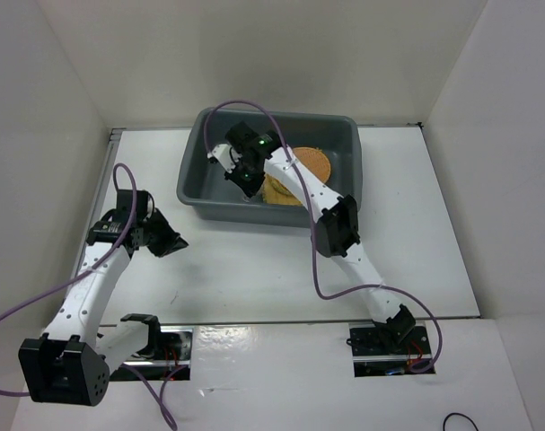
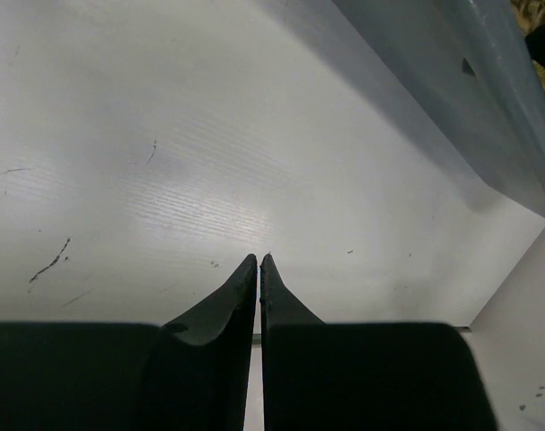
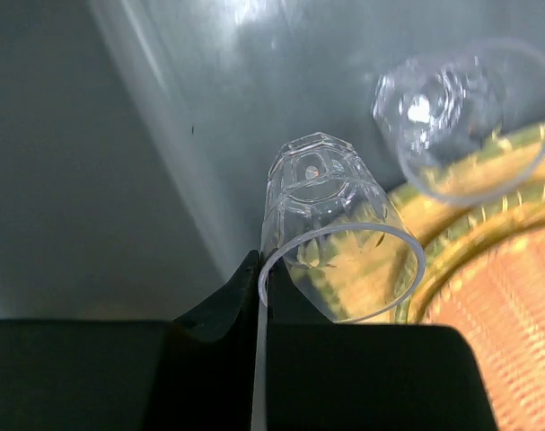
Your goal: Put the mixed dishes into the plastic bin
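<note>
near the front left of the white table point(image 1: 254, 269), the left gripper point(image 2: 259, 260) hangs over the bare surface, fingers pressed together on nothing, the outer wall of the grey plastic bin point(image 1: 348, 135) off to its side. farther back, the right gripper point(image 3: 257, 265) reaches down inside the bin, pinching the rim of a clear cup point(image 3: 330, 233) that tilts on its side. beyond it a second clear cup point(image 3: 461, 117) lies against the yellow woven disc point(image 3: 452, 224), with the orange disc point(image 3: 514, 314) lying over that.
</note>
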Robot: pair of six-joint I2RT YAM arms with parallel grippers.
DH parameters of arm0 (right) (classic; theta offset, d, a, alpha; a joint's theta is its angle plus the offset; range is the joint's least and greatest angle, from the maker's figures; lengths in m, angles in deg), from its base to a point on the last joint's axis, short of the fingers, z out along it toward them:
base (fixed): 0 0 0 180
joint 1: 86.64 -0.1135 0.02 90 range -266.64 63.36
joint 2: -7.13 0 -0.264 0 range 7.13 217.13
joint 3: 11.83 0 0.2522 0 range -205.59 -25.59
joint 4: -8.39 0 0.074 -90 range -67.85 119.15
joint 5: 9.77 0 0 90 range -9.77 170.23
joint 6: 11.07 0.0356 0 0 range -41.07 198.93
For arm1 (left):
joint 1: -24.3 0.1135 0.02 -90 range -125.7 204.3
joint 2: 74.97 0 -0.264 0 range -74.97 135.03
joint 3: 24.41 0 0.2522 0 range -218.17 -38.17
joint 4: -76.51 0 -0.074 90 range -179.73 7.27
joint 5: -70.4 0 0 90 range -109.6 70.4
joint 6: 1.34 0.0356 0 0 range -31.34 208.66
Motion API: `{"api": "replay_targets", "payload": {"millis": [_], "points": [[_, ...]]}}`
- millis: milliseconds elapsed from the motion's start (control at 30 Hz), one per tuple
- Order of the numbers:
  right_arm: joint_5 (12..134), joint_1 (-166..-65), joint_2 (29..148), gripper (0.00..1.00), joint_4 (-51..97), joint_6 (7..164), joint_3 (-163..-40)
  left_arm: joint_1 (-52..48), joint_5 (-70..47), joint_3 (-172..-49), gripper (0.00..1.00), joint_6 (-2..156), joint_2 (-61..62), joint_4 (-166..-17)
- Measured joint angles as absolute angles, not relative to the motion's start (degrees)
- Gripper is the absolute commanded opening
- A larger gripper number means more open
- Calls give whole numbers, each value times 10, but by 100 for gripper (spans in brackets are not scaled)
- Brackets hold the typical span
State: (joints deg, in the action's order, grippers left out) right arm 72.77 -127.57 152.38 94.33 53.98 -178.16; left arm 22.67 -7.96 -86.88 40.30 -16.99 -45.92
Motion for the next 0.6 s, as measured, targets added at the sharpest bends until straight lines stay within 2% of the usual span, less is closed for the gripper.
{"api": "replay_targets", "payload": {"millis": [133,200,433,467,600], "points": [[735,-1285,1567,0,949,540,-1839,227,-80,-869,11,404,-170,-450],[742,-1291,1576,3,952,540,-1851,229,-81,-869,11,404,-170,-447],[764,-1302,1578,29,958,547,-1871,232,-84,-869,12,404,-170,-447],[766,-1302,1579,35,959,549,-1878,232,-84,-869,12,404,-170,-447],[780,-1303,1579,45,959,556,-1915,232,-84,-869,12,404,-170,-447]]}}
